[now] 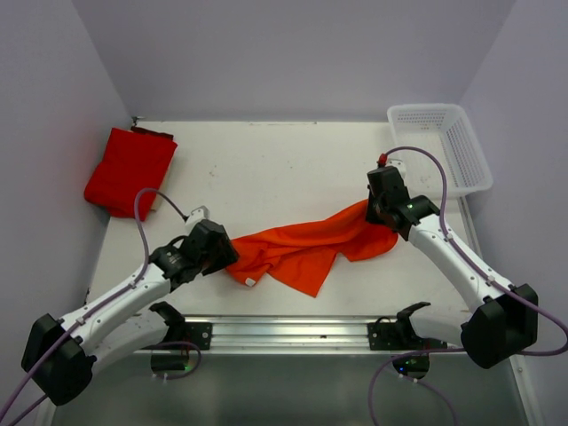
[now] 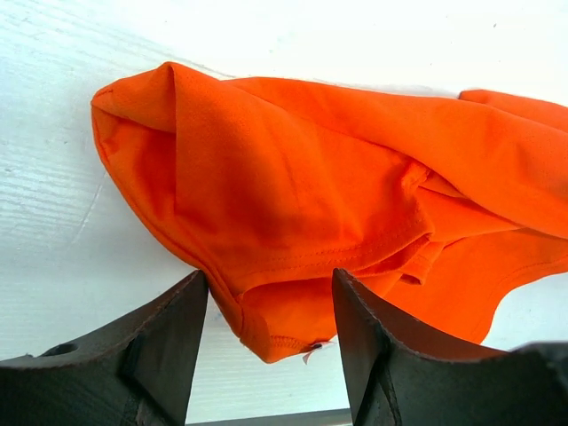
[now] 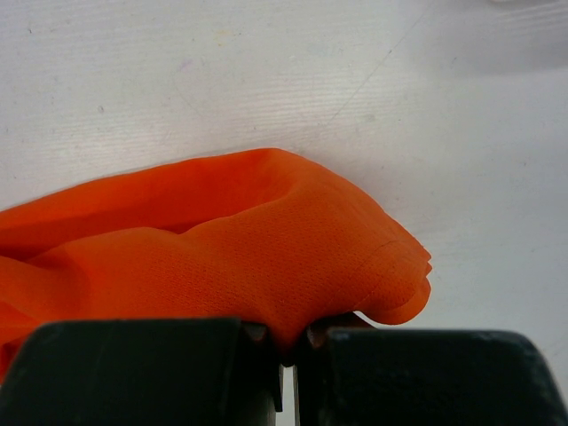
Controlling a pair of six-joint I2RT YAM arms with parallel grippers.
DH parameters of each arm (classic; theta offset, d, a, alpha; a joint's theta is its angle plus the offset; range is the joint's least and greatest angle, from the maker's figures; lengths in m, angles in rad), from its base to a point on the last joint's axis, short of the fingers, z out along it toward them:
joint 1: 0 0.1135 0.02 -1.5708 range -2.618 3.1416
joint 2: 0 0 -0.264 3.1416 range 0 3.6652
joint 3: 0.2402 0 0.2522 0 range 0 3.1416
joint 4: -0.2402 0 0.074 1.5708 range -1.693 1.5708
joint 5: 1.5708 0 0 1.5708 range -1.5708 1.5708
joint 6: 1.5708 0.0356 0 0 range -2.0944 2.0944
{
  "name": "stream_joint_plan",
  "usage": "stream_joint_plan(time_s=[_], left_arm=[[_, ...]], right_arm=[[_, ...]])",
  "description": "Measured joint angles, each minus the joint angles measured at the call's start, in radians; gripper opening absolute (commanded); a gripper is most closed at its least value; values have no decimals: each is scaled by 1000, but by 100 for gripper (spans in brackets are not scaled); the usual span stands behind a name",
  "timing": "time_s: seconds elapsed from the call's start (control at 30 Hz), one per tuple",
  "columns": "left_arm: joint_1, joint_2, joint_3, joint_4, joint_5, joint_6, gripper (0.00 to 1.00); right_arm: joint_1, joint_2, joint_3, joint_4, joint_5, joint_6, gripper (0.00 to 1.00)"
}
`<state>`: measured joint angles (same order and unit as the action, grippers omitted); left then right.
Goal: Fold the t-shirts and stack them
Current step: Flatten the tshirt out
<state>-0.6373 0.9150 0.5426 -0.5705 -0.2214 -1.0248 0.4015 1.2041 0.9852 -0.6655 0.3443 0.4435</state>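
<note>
Across the middle of the table (image 1: 266,169) lies the orange shirt (image 1: 302,248), crumpled and drawn out in a long band from lower left to upper right between the two arms. At its right end the right claw (image 1: 383,213) is clamped tight on a bunched fold; the right wrist view shows the cloth pinched between the closed fingers (image 3: 133,373) and bulging out just above them. At the left end the left claw (image 1: 229,253) stands fairly wide. In the left wrist view its two dark fingers (image 2: 151,355) are apart, and the shirt's hemmed corner, with a small white tag, hangs down into the gap between them without being pinched. The red shirt (image 1: 129,170) sits folded in a thick pad at the far left corner of the table, well apart from the orange one. A white mesh basket (image 1: 475,164) stands at the far right corner.
</note>
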Motion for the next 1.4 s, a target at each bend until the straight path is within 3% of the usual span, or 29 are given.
stream_joint_plan(time_s=[0.33, 0.57, 0.87, 1.4], left_arm=[[0, 27, -22, -27, -18, 0, 61], [0, -59, 10, -64, -59, 9, 61], [0, -8, 46, -60, -74, 29, 62], [0, 39, -89, 27, -34, 28, 61]], right_arm=[[0, 0, 0, 0, 0, 0, 0], [0, 0, 0, 0, 0, 0, 0], [0, 0, 0, 0, -1, 0, 0], [0, 0, 0, 0, -3, 0, 0]])
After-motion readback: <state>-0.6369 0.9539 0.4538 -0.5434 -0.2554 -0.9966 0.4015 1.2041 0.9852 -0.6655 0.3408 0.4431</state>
